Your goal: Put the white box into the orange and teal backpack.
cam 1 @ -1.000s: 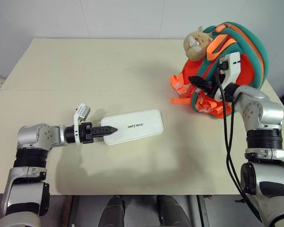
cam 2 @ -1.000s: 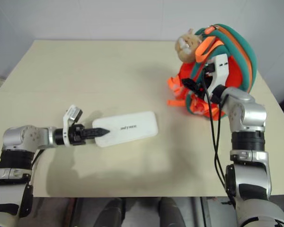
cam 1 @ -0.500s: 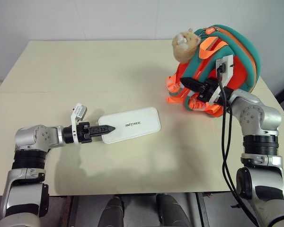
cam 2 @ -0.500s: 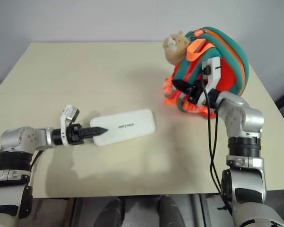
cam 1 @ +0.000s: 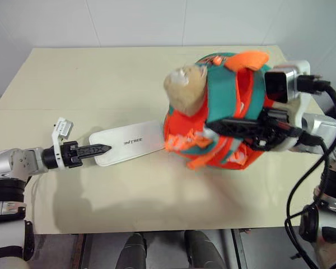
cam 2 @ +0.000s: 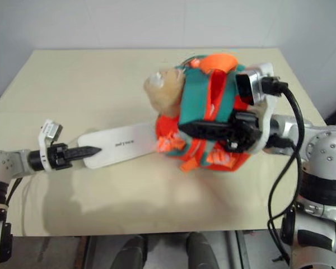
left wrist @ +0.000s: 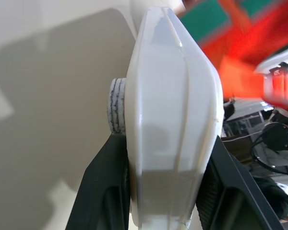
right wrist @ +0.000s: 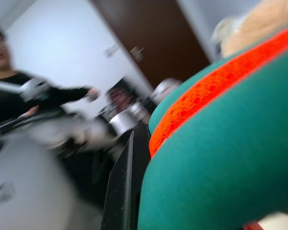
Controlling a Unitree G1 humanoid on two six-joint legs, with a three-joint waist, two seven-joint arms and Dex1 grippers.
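The white box [cam 1: 129,143] has its left end a little off the table, and my left gripper [cam 1: 102,149] is shut on that end. In the left wrist view the box [left wrist: 168,120] sits clamped between the two black fingers [left wrist: 103,191]. The orange and teal backpack [cam 1: 235,95] hangs lifted off the table, with a tan plush hamster [cam 1: 183,92] on its left side. My right gripper [cam 1: 215,124] points left and is shut on a teal strap [right wrist: 230,158] of the backpack. The backpack hides the box's right end.
The cream table [cam 1: 101,78] has free room at the back and left, and its front edge runs well below the box. A black cable [cam 1: 311,174] loops down from the right wrist. A person [right wrist: 9,72] shows in the background of the right wrist view.
My right gripper has closed on the backpack, lifted it and pulled it left and toward me, over the box's right end. My left gripper has drawn the box to the left.
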